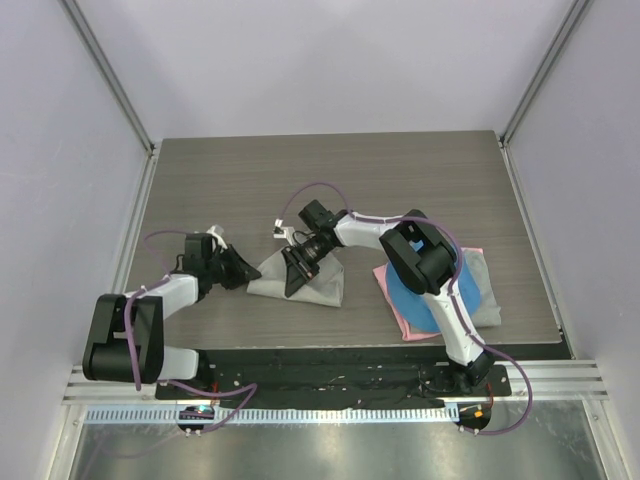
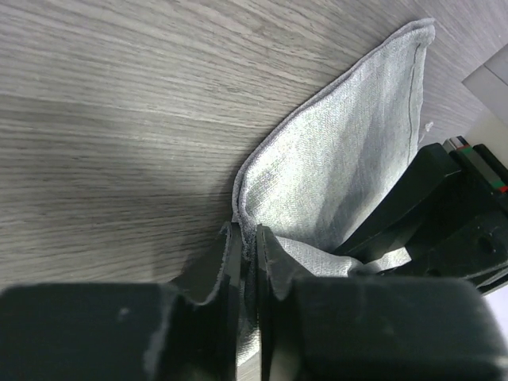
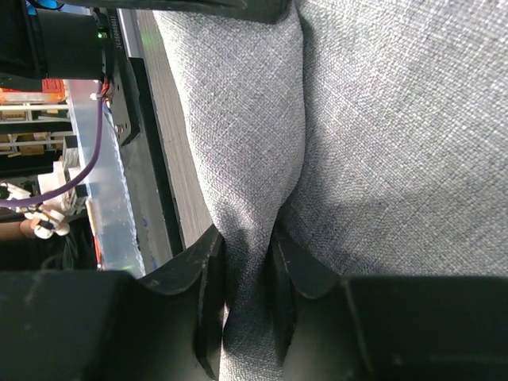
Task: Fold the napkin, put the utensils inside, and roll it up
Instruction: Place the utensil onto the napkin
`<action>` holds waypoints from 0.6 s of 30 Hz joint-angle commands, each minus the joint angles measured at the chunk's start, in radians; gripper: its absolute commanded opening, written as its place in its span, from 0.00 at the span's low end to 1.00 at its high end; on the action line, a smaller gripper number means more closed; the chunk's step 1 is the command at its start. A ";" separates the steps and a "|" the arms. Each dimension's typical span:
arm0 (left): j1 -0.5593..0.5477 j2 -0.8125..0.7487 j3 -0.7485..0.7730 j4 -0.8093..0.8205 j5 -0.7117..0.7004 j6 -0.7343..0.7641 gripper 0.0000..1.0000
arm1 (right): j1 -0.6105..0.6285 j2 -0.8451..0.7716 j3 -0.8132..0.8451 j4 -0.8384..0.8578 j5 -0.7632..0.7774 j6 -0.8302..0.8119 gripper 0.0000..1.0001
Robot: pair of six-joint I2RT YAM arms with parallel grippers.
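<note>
We pinch the napkin (image 1: 325,287) twice: left gripper (image 2: 248,238) clamps its left corner, right gripper (image 3: 248,262) mid-cloth (seemingly a raised fold), the cloth spanning between them.

R gripper (image 3: 248,266): jaws pinching fold of napkin (image 3: 389,119) | grey cloth fills most of frame, creased at grip | table (image 3: 173,159) strip at left | purple cable (image 3: 89,151) far left

A dark grey wood-grain table (image 1: 350,170) fills the middle of the frame, enclosed by plain pale lilac walls (image 1: 330,60). Aluminium posts (image 1: 106,70) slant through both upper corners. A metal rail (image 1: 555,380) crosses the bottom. Light is soft and even.
</note>
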 commanded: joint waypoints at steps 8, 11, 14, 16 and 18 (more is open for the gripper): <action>0.003 0.051 0.032 0.022 0.039 0.004 0.00 | -0.015 -0.160 0.054 -0.052 0.300 -0.022 0.51; 0.003 0.062 0.032 0.019 0.040 0.004 0.00 | 0.009 -0.256 0.034 -0.035 0.454 -0.054 0.55; 0.003 0.074 0.034 0.017 0.042 0.003 0.00 | 0.047 -0.354 -0.048 0.045 0.617 -0.132 0.61; 0.001 0.079 0.039 0.014 0.045 0.000 0.00 | 0.089 -0.396 -0.123 0.098 0.673 -0.181 0.68; 0.003 0.085 0.042 0.011 0.045 0.000 0.00 | 0.147 -0.445 -0.189 0.169 0.773 -0.221 0.70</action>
